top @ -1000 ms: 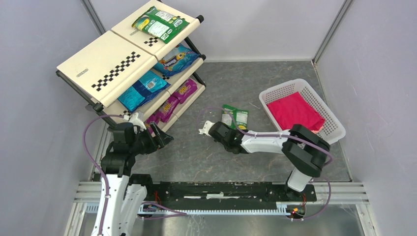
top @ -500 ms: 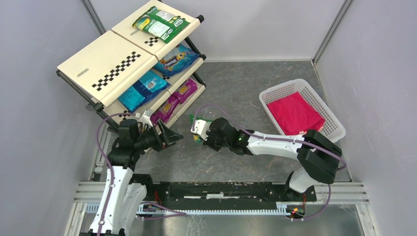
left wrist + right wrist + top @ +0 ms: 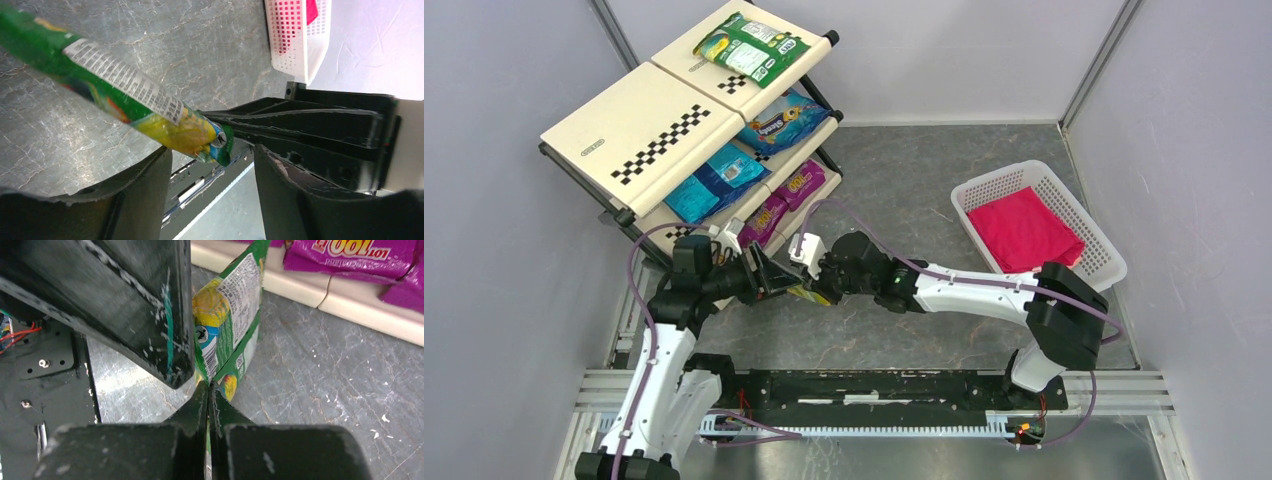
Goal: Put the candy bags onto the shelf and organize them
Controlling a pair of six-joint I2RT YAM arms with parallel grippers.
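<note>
shelf (image 3: pixel 639 130): slanted, three cream tiers, checkered stripes | green bag (image 3: pixel 749 47): flat on top tier; two blue bags (image 3: pixel 714 182): middle tier; purple bags (image 3: pixel 781 200): bottom tier | green-yellow bag (image 3: pixel 230 300): aloft, edge-on, pinched by right pincer (image 3: pixel 207 385), near shelf foot

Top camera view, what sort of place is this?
Probably a robot test cell, not a shop: bare grey partition walls, two arms bolted to a metal rail, one small shelf of candy bags.

basket (image 3: pixel 999 178): we see white lattice, far right
cloth (image 3: pixel 1024 228): pink-red, folded, inside basket
table (image 3: pixel 904 170): grey marbled
</note>
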